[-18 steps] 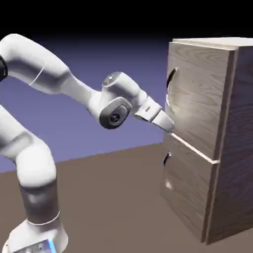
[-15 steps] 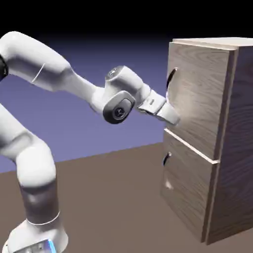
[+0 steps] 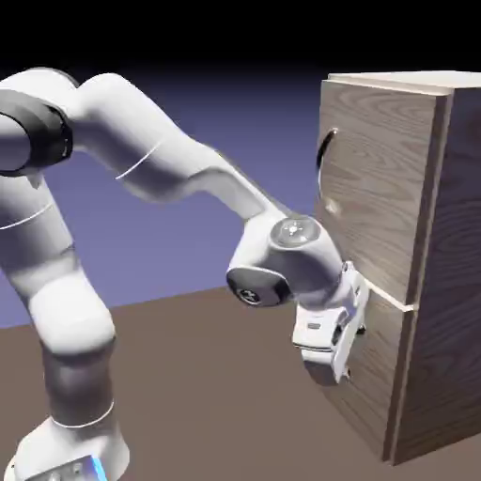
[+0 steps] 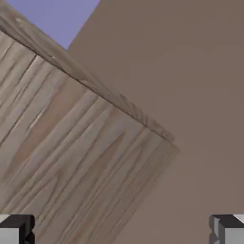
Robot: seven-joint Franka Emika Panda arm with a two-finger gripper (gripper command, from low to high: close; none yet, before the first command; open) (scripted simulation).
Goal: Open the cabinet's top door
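Observation:
The cabinet (image 3: 451, 235) of light wood grain stands at the exterior view's right. Its top door (image 3: 380, 178) lies flat against the front, and the curved metal handle (image 3: 324, 174) near its left edge is free. My gripper (image 3: 339, 372) hangs well below that handle, in front of the shorter lower panel (image 3: 371, 380), pointing toward the cabinet's front. In the hand view the gripper (image 4: 122, 231) is open: its fingertips (image 4: 16, 229) sit far apart at the bottom corners and hold nothing. A corner of the wood-grain cabinet (image 4: 66, 157) fills that view's left.
The brown table (image 3: 207, 395) spreads in front of the cabinet and shows to the right in the hand view. The arm's white elbow and forearm (image 3: 188, 169) arch over from the exterior view's left. The lower panel's small handle is hidden behind the hand.
The hand has dropped from beside the top door's handle to in front of the lower panel and turned to face the cabinet's front. The top door has not moved.

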